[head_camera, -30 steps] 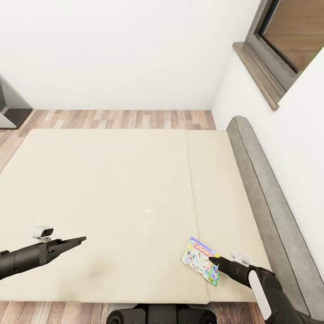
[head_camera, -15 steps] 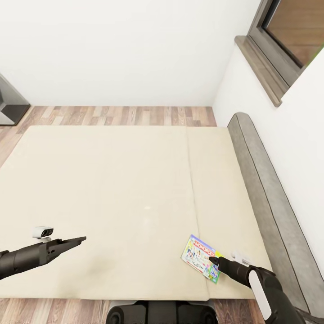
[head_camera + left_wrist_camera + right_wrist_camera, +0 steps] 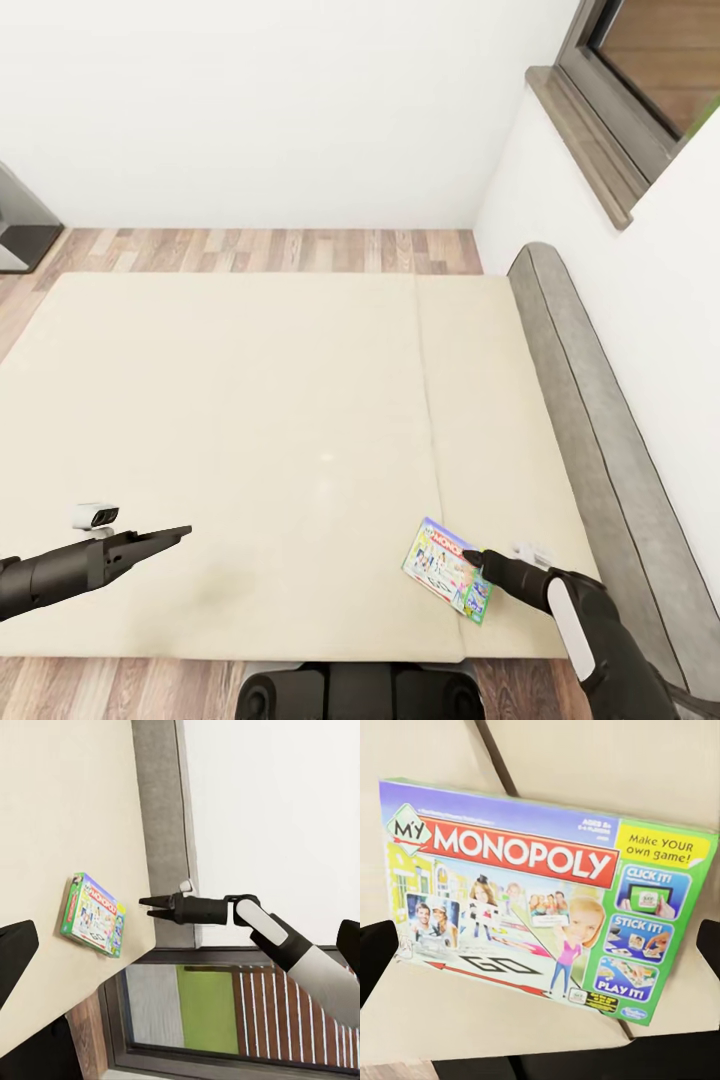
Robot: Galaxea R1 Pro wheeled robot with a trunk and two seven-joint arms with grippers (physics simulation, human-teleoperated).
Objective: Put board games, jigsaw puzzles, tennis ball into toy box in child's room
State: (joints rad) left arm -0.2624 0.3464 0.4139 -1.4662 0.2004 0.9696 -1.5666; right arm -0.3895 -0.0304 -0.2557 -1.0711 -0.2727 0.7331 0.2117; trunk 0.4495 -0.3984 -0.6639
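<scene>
One board game [image 3: 435, 570], a green-edged "My Monopoly" box, lies flat on the beige bed [image 3: 250, 420] near its front right corner. It is also in the left wrist view [image 3: 94, 915], and the right wrist view shows its cover close up [image 3: 540, 885]. My right gripper [image 3: 470, 555] hovers just above the box's right edge, open. My left gripper [image 3: 183, 532] hangs open over the bed's front left, holding nothing. The toy box, table and other toys are out of view.
A grey padded headboard [image 3: 590, 420] runs along the bed's right side under a white wall with a dark-framed window [image 3: 640, 90]. Wood floor [image 3: 270, 250] lies beyond the bed's far edge. A dark piece of furniture [image 3: 20, 225] stands at the far left.
The camera has shifted, so the whole scene sits slightly differently. My right gripper has moved a little further along the game's right edge. The left arm has not moved.
</scene>
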